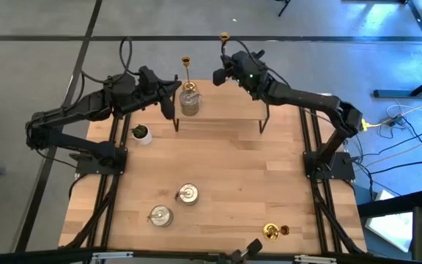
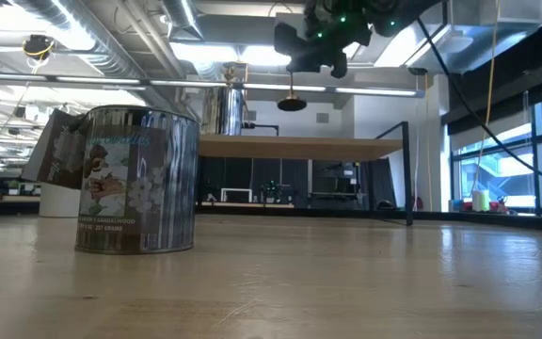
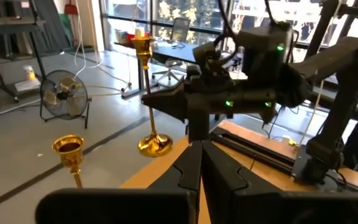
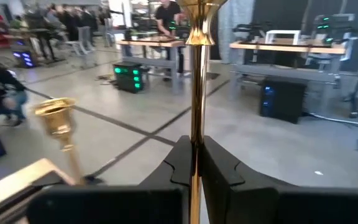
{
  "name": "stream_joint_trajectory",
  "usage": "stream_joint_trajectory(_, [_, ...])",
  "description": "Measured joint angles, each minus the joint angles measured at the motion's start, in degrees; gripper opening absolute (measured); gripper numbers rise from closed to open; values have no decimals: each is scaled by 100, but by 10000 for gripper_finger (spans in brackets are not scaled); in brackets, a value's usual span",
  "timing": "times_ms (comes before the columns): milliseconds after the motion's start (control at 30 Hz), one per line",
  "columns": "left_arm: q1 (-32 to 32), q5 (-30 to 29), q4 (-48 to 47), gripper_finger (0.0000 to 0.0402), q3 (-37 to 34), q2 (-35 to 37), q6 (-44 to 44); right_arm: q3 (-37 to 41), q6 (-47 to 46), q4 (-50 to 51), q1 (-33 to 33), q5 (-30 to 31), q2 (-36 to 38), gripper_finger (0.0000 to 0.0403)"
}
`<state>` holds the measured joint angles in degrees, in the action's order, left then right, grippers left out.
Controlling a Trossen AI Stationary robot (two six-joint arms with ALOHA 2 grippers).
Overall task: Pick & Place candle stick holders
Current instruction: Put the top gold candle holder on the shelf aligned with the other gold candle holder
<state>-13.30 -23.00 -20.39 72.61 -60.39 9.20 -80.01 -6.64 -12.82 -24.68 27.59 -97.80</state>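
Note:
My right gripper point(image 1: 220, 73) is over the raised shelf point(image 1: 218, 110) at the table's far side, shut on a gold candle stick holder point(image 4: 196, 74). A second gold holder point(image 1: 187, 62) and a silvery-glass holder point(image 1: 190, 101) stand on their bases on the shelf. Beside the glass one my left gripper point(image 1: 174, 89) is shut on nothing. Two more silvery holders point(image 1: 188, 193) point(image 1: 160, 215) stand on the table's near half. A gold holder point(image 1: 271, 232) stands on its base near the front right. My right gripper pinches the gold holder's slim stem point(image 4: 196, 118) between its two fingers, about midway up. The fingers come in level and lie across the stem. The holder stays upright, and its round base point(image 2: 291, 102) hangs clear above the shelf.
A tiny white pot with a green plant point(image 1: 142, 133) sits on the table at the left, under the left arm. The shelf's dark legs point(image 1: 263, 121) stand on the table's far half. Bare wood point(image 1: 255, 176) lies between the shelf and the near holders.

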Motion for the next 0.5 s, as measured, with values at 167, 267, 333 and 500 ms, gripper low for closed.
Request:
stream_joint_trajectory(167, [2, -116, 91, 3, -6, -6, 49, 539, -123, -625, 89, -1, 0, 14])
stream_joint_trajectory(267, [0, -151, 129, 3, -6, -6, 51, 886, -293, -1120, 71, 130, 0, 14])
stream_joint_trajectory(333, [0, -192, 132, 2, -6, -6, 38, 1038, -214, -1376, 63, 140, 0, 14])
stream_joint_trajectory(500, [1, -250, 136, 4, -6, -33, -8, 1074, 85, -1459, 76, 110, -20, 14])
